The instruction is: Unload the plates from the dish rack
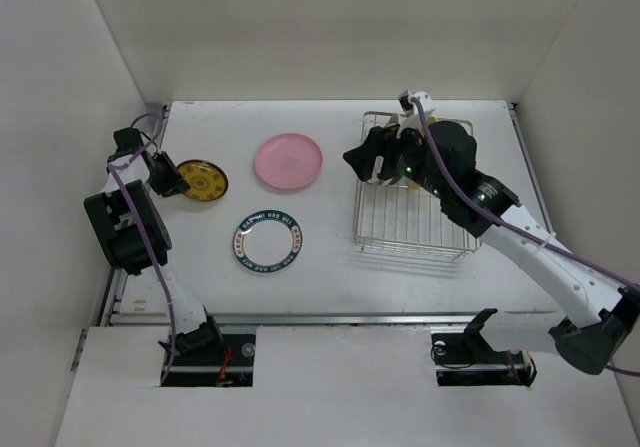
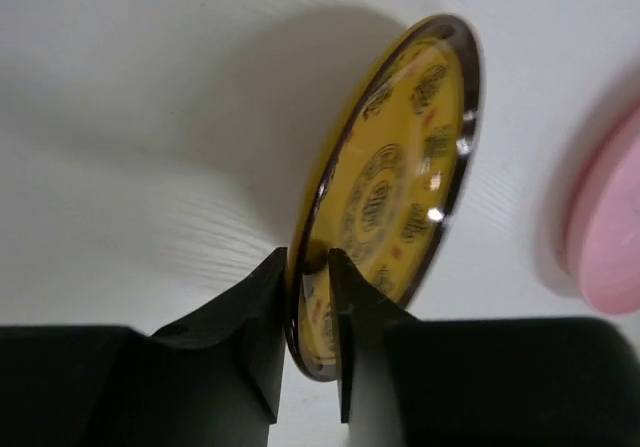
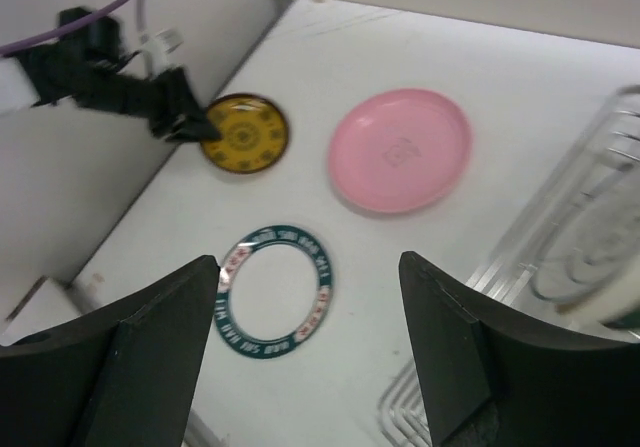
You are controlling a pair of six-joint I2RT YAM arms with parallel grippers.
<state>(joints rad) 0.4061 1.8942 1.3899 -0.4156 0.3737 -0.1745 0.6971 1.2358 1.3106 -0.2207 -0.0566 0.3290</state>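
A small yellow plate (image 1: 203,179) rests on the table at the far left, and my left gripper (image 1: 172,177) is shut on its near rim. In the left wrist view the two fingers (image 2: 262,297) pinch that yellow plate (image 2: 400,187) at its edge. A pink plate (image 1: 288,160) and a white plate with a dark lettered rim (image 1: 270,241) lie flat on the table. My right gripper (image 1: 385,162) hovers open over the left end of the dish rack (image 1: 412,250), holding nothing. A white line-patterned plate (image 3: 600,257) shows in the rack beside it.
White walls enclose the table on the left, back and right. The left arm's elbow (image 1: 125,222) stands close to the left wall. In the right wrist view the pink plate (image 3: 400,149), the lettered plate (image 3: 272,289) and the yellow plate (image 3: 244,133) lie below the gripper (image 3: 310,297).
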